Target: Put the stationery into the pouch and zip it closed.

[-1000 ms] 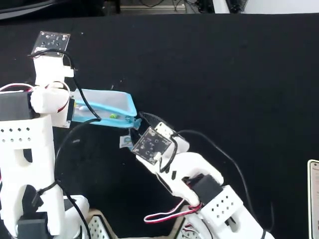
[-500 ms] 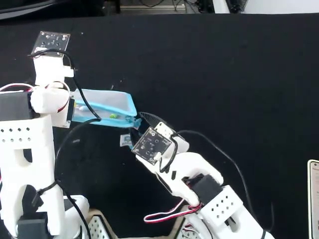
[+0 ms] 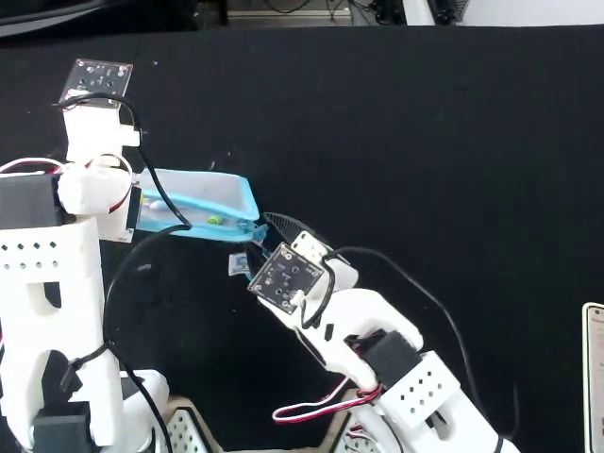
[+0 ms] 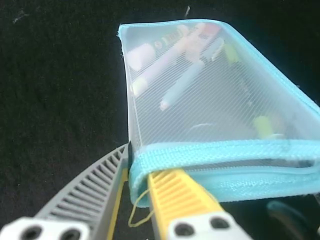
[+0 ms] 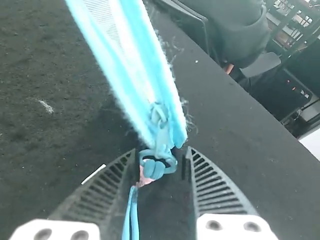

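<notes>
The translucent pouch with blue trim is held above the black table, and pens and small stationery show through its mesh. My left gripper is shut on the pouch's corner, at its left end in the high view. My right gripper sits at the pouch's other end. Its fingers stand open on either side of the blue zipper pull, which hangs from the end of the zipper. A blue cord trails from the pull.
A white object lies at the table's right edge. The black table stretches open behind and to the right of the pouch. A small pale tag lies just in front of the pouch's right end.
My right gripper has stayed in place at the pouch's end. The left arm and the pouch have stayed still.
</notes>
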